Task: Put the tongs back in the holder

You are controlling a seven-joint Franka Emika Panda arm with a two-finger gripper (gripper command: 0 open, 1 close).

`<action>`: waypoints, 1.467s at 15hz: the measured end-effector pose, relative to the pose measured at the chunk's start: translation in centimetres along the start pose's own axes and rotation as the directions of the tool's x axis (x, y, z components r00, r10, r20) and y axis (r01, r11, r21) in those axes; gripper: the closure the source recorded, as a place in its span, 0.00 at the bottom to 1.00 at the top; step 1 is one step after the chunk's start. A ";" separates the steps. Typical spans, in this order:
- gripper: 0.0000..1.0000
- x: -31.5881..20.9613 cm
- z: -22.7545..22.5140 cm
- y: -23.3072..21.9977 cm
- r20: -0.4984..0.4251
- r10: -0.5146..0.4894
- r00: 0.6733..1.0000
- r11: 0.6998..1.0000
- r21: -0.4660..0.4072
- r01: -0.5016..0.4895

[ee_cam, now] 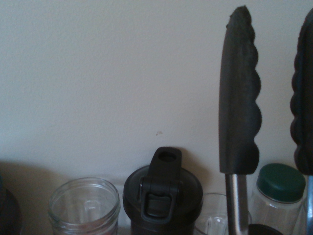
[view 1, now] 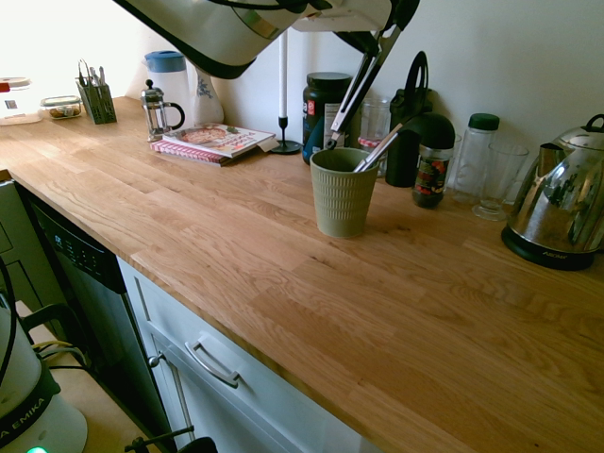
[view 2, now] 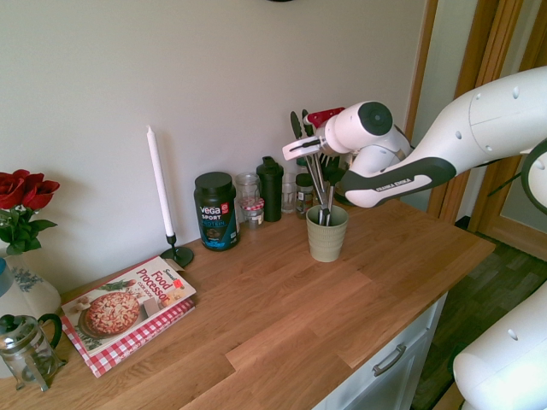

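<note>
Up near the top middle of the first outside view, the gripper [view 1: 382,33] is squeezed tight on the tongs [view 1: 357,90]. They hang down at a slant, and their handle end is just above the back rim of the green cup [view 1: 342,193], a bit to the left. In the second outside view the white arm comes in from the right, the gripper [view 2: 309,147] sits in the upper middle, and the tongs [view 2: 317,181] reach down to the rim of the cup [view 2: 326,233]; I cannot tell if the handle end is inside it. A silver handle [view 1: 379,149] already leans in the cup, sticking out to the right. The cup stands on the wooden counter [view 1: 283,274], near the middle of the frame. Behind it, along the wall, are a dark tub [view 1: 326,109], a black bottle [view 1: 408,123], a jar with a green lid [view 1: 477,156] and a clear glass [view 1: 498,179]. A shiny kettle [view 1: 559,203] sits at the far right. To the left of the cup are a tall white candle [view 1: 282,90], a cookbook [view 1: 215,141] and a small coffee press [view 1: 157,110]. In the wrist view, the two black bumpy tips of the tongs [ee_cam: 238,98] stand up on the right side, with the black bottle [ee_cam: 161,196] and the green-lid jar [ee_cam: 279,188] low behind them.
</note>
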State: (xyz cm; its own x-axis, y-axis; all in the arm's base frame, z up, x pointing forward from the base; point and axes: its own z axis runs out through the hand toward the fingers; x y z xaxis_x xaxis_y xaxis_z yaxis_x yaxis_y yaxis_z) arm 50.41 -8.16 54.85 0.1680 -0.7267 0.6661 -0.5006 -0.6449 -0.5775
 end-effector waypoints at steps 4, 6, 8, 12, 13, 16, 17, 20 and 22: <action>1.00 -1.9 0.5 2.5 0.036 -0.001 0.999 1.000 -0.009 0.002; 1.00 -2.6 0.7 3.6 0.051 0.004 0.999 1.000 -0.016 -0.003; 1.00 -3.2 0.8 4.4 0.061 0.008 0.998 1.000 -0.020 -0.006; 1.00 -4.4 0.9 5.9 0.087 0.017 0.996 1.000 -0.028 -0.014; 1.00 -4.5 0.9 6.3 0.090 0.019 0.996 0.999 -0.033 -0.016; 1.00 -5.0 0.9 7.6 0.100 0.026 0.995 0.999 -0.047 -0.021; 0.00 -5.2 0.9 8.0 0.105 0.027 0.994 0.998 -0.054 -0.021; 0.00 -6.0 1.0 8.6 0.120 0.025 0.992 0.998 -0.067 -0.017; 0.00 -6.2 1.0 8.7 0.126 0.019 0.992 0.998 -0.067 -0.010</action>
State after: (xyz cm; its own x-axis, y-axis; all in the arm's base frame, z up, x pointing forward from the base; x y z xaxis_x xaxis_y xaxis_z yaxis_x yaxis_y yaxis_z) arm 45.83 -9.45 45.23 0.2640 -0.7627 0.5904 -0.5584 -0.6200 -0.5512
